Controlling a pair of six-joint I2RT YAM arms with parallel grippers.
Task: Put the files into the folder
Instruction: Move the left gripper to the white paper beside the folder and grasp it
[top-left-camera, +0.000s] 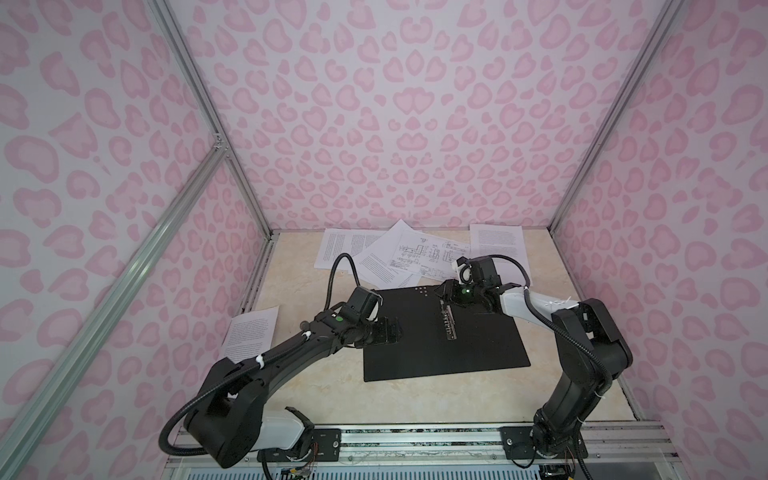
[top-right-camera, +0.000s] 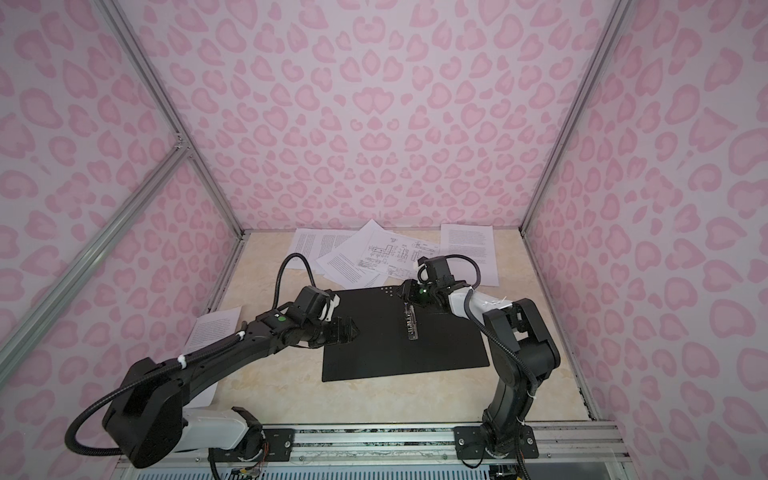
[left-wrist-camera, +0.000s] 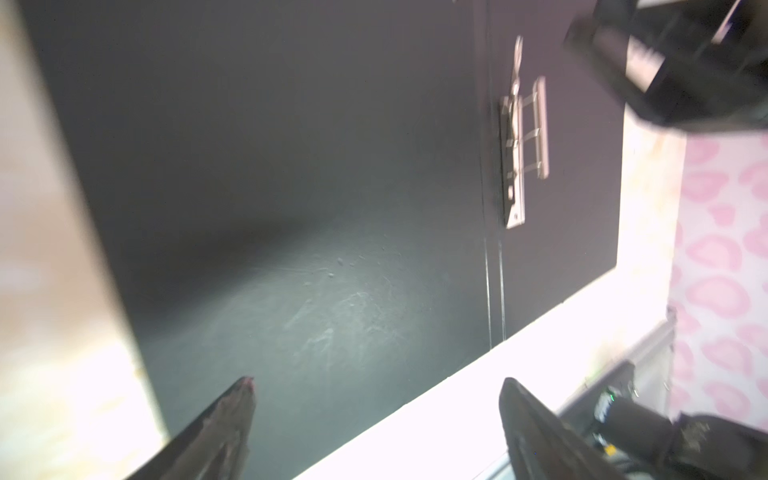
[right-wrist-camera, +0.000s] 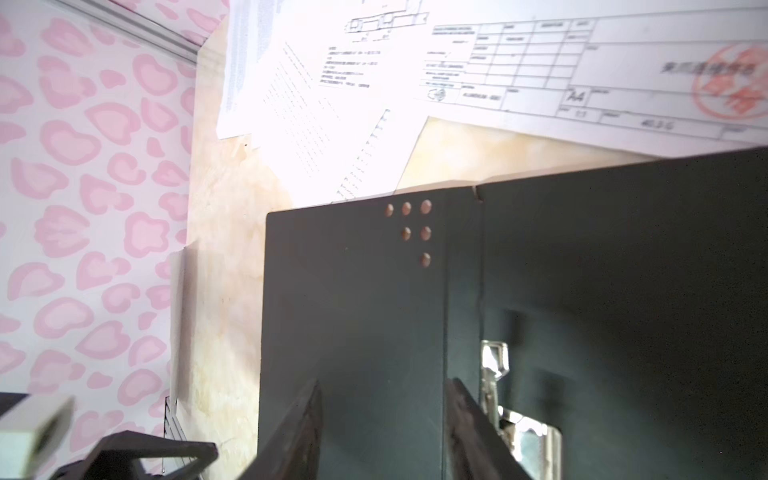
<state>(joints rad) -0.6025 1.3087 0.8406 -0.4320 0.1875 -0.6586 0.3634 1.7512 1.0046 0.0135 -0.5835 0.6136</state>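
The folder (top-left-camera: 457, 349) (top-right-camera: 374, 357) lies open and flat on the table, black inside up, with its metal spine clip (top-left-camera: 449, 326) (right-wrist-camera: 494, 365) near the middle. The files, white sheets (top-left-camera: 395, 257) (top-right-camera: 365, 257), lie scattered beyond its far edge; the one with line drawings (right-wrist-camera: 540, 62) is on top. My left gripper (top-left-camera: 397, 330) (left-wrist-camera: 379, 382) hovers open over the folder's left half (left-wrist-camera: 291, 166), holding nothing. My right gripper (top-left-camera: 442, 293) (right-wrist-camera: 386, 384) is open just above the folder, beside the clip's far end, with nothing between its fingers.
One more printed sheet (top-left-camera: 498, 245) lies at the back right and another (top-left-camera: 249, 332) at the left, partly under my left arm. Pink patterned walls (top-left-camera: 374, 124) and aluminium posts close in the marble-look table (top-left-camera: 415, 399) on three sides.
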